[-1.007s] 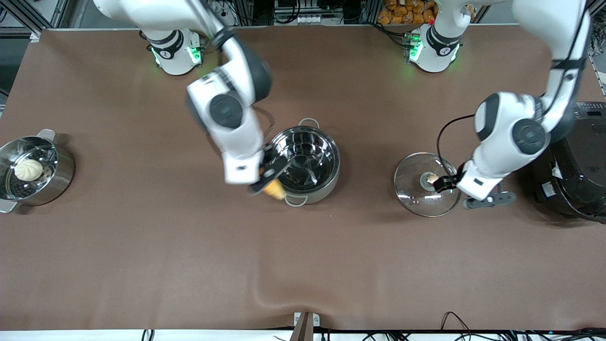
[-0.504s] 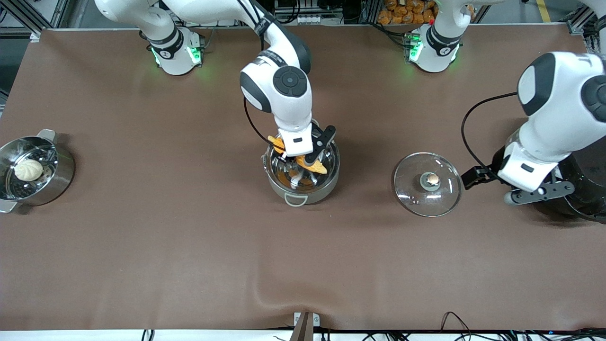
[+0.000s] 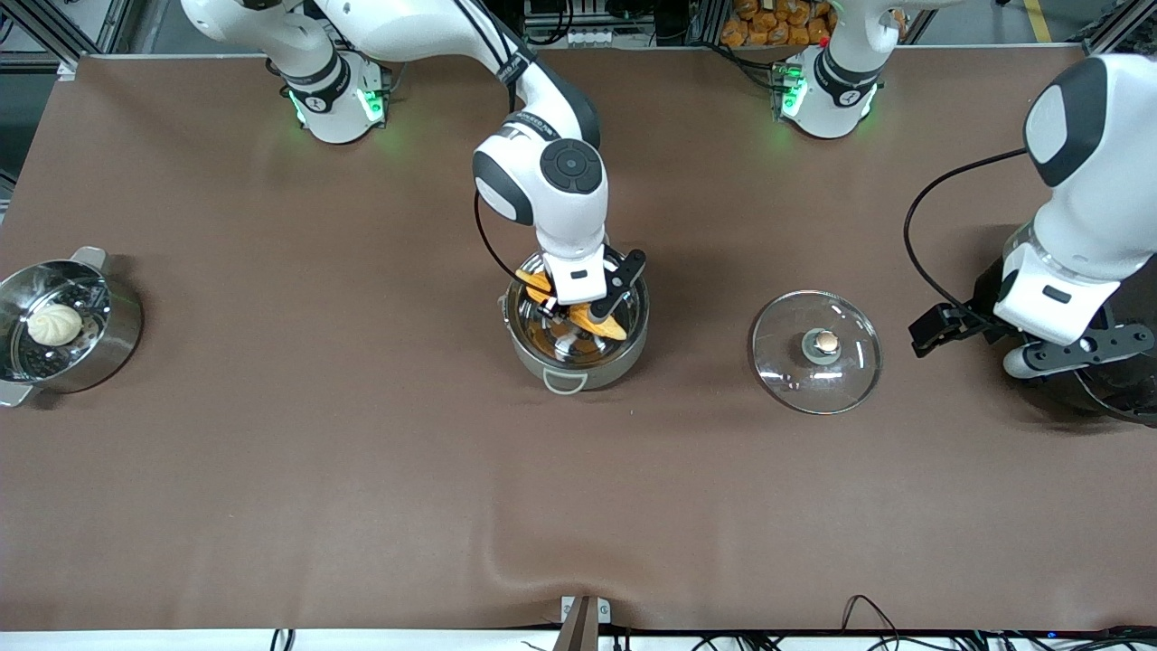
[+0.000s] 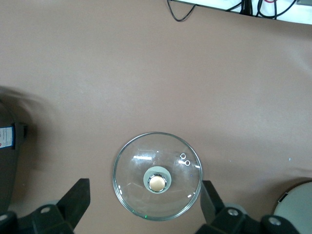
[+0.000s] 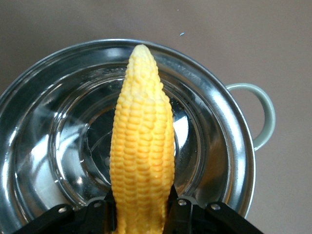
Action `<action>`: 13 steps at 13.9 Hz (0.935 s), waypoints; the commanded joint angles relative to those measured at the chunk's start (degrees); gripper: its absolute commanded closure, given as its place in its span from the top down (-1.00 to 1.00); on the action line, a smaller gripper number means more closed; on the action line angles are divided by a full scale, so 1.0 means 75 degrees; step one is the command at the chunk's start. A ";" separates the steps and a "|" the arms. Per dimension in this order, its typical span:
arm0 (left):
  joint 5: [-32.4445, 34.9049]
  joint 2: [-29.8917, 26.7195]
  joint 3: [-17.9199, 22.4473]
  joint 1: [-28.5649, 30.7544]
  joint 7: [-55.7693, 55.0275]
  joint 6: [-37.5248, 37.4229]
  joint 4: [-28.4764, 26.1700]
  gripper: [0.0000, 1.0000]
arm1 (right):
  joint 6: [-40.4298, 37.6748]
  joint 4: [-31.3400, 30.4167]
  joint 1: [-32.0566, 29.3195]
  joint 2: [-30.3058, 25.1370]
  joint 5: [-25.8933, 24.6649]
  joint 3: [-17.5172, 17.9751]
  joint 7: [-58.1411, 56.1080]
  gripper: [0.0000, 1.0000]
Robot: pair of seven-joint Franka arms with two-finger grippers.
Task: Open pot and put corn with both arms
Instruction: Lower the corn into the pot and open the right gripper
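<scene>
The pot (image 3: 578,357) stands near the middle of the table (image 3: 362,470). The right gripper (image 3: 578,312) is over the open pot, closed on the corn (image 3: 598,323), which hangs above the pot's interior. The lid (image 3: 816,351) lies flat on the table beside the pot, toward the left arm's end. The left gripper (image 3: 935,327) is over the table between the lid and the rice cooker (image 3: 1116,389), fingers spread. A steamer pot (image 3: 63,330) holding a bun (image 3: 54,324) stands at the right arm's end of the table.

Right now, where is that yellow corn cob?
The corn is clamped in the right end effector, held over the open pot at mid-table; the lid lies beside it.
</scene>
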 commanded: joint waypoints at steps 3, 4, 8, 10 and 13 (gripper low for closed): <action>0.0099 -0.0081 -0.0070 0.0063 0.0166 -0.0486 0.0086 1.00 | -0.0048 0.0198 0.0192 0.0169 -0.0127 -0.0089 0.0220 0.81; 0.0110 -0.0081 -0.0070 0.0063 0.0177 -0.0557 0.0098 1.00 | -0.0048 0.0198 0.0192 0.0169 -0.0139 -0.0089 0.0290 1.00; 0.0099 -0.0127 -0.0046 0.0075 0.0387 -0.0709 0.0121 1.00 | -0.0130 0.0163 0.0192 0.0145 -0.0116 -0.0089 0.0373 1.00; 0.0075 -0.0140 -0.0035 0.0075 0.0459 -0.0815 0.0261 1.00 | -0.0153 0.0151 0.0157 0.0098 -0.0104 -0.0089 0.0384 1.00; 0.0005 -0.0139 -0.0023 0.0122 0.0459 -0.1119 0.0403 1.00 | -0.0865 0.0139 -0.0193 -0.0252 -0.0011 -0.0101 0.0373 1.00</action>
